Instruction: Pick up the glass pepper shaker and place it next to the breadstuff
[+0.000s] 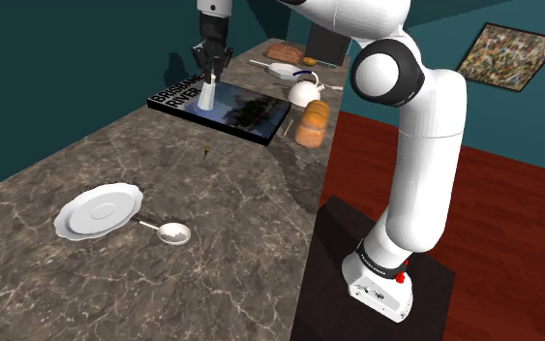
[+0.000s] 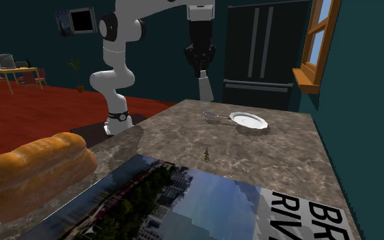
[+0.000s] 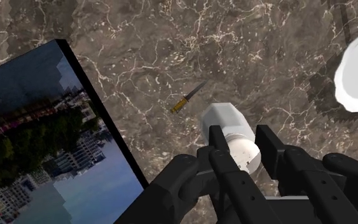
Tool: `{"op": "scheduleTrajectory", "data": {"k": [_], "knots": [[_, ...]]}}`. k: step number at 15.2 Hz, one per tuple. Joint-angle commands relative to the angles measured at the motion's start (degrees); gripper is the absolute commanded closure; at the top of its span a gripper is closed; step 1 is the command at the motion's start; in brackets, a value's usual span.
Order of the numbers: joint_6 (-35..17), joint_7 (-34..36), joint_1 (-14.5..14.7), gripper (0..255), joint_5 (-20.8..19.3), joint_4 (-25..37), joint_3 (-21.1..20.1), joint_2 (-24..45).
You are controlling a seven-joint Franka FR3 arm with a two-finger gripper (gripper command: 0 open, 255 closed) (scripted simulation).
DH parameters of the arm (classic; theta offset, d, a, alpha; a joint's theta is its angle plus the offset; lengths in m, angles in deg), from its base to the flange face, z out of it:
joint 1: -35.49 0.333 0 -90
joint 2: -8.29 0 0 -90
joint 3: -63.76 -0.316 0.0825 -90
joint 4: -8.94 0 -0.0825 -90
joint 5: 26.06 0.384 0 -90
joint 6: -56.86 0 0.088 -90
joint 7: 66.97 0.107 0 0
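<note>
Wrist view shows my pincer [image 3: 241, 137] squeezed tight on the white pepper shaker [image 3: 225, 119]. The shaker hangs in the air over the marble bench [image 3: 247, 44], near the big book [image 3: 37, 133]. A bread loaf [image 1: 312, 124] lies at the book's other side. A spoon [image 1: 168, 232] lies beside the white plate [image 1: 99, 210].

Teal walls [image 2: 371, 102], red wood floor [image 1: 512, 223], a black fridge [image 2: 265, 54] upper centre, a wood-framed window [image 2: 318, 31] upper right.

Counter [image 1: 241, 223]: book [image 1: 220, 108] on it; loaf [image 1: 312, 123] beside book, at shoulder view's right. Knife [image 1: 206, 150] between book and plate [image 1: 99, 210]; spoon [image 1: 168, 232] beside plate. Shaker [image 1: 205, 95] in gripper [image 1: 209, 77], above counter.
</note>
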Motion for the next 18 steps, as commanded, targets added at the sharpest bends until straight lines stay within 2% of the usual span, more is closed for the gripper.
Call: {"op": "scheduleTrajectory", "data": {"k": [1, 9, 18], "knots": [[1.3, 0.0, 0.0, 255, 0.0, 1.9, 0.0, 0.6], [-1.4, -9.7, -7.0, 255, 0.9, -9.2, 3.0, -7.1], [-1.7, -21.1, -14.2, 255, 1.4, -13.2, 7.2, -10.0]]}}
